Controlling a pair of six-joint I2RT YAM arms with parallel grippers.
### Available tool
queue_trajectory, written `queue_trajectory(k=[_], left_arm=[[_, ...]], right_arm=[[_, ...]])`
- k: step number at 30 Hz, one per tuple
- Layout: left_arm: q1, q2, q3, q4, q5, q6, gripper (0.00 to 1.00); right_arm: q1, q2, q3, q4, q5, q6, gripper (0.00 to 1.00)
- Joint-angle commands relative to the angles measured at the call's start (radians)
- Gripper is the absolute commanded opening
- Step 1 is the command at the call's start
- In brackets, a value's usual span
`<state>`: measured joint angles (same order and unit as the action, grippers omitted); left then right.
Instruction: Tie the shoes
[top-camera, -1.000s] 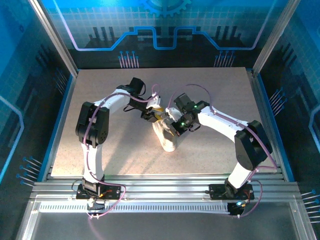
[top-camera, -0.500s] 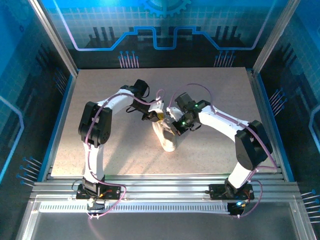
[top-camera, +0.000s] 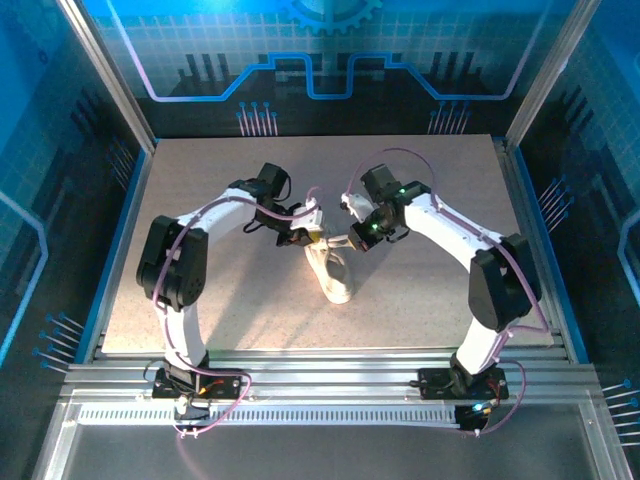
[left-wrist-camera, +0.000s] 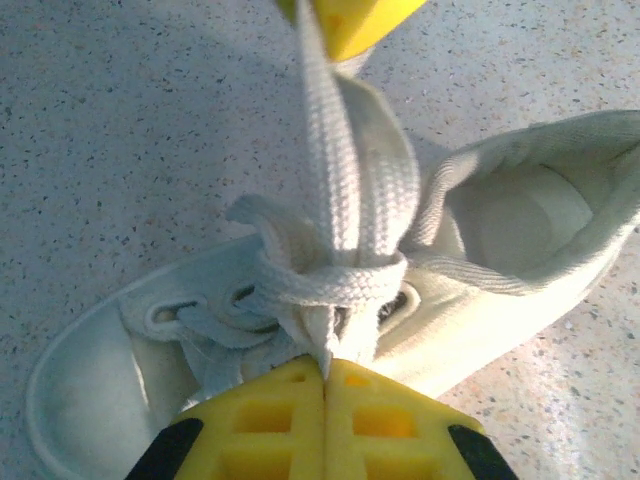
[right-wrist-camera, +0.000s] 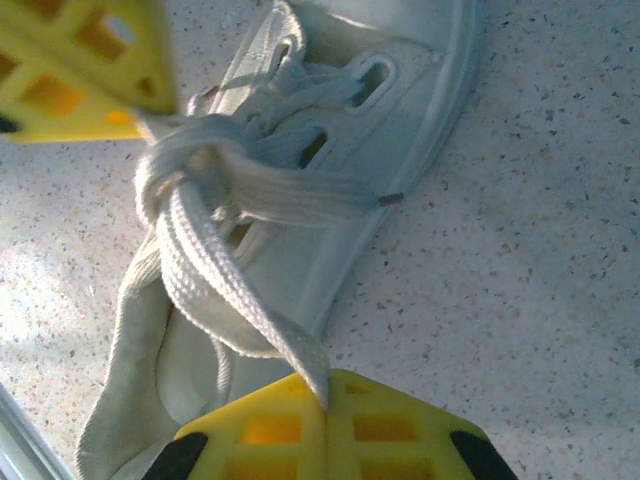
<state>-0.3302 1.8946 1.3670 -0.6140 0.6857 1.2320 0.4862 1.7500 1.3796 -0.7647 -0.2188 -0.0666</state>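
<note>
Shoe (top-camera: 337, 287) sits upright on its sole mid-table (top-camera: 220, 290), between the two arms, long axis running roughly near to far. Both grippers meet over its far half, close together, one each side. Left gripper (left-wrist-camera: 325, 362): fingers pressed together, clamped on the lace (left-wrist-camera: 335, 170) right at the crossing over the tongue. From that crossing a doubled strand runs taut to the right gripper (right-wrist-camera: 326, 388), fingers also together, pinching the strand at its end. One wrap of lace cinches around the strands at the crossing. Eyelet rows and the open heel are visible; cannot tell where the loose lace ends lie.
</note>
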Motion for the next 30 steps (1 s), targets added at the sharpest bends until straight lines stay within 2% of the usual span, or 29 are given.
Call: queue_trajectory(k=[1,9,15,25,26,28,30], left_arm=[[0.003,-0.064,-0.053,0.057,-0.002,-0.081,0.00],[-0.019,-0.129,-0.183,0.112,-0.045,-0.186,0.00],[-0.035,-0.159,-0.252,0.142,-0.085,-0.254,0.00],[-0.041,-0.186,-0.281,0.212,-0.123,-0.321,0.00],[-0.043,-0.187,-0.277,0.214,-0.121,-0.323,0.00],[-0.048,-0.188,-0.276,0.220,-0.122,-0.325,0.00],[-0.053,-0.184,-0.267,0.222,-0.120,-0.328,0.00]], right_arm=[[-0.016,0.039,0.045,-0.045,-0.041,-0.061,0.03],[-0.034,0.113,0.055,-0.009,-0.092,-0.109,0.00],[-0.043,0.149,0.030,-0.002,-0.070,-0.122,0.00],[-0.058,0.164,0.006,0.023,-0.063,-0.111,0.00],[-0.060,0.166,0.007,0.022,-0.065,-0.110,0.02],[-0.061,0.151,-0.001,0.030,-0.069,-0.105,0.15],[-0.071,0.113,-0.025,0.059,-0.095,-0.094,0.24]])
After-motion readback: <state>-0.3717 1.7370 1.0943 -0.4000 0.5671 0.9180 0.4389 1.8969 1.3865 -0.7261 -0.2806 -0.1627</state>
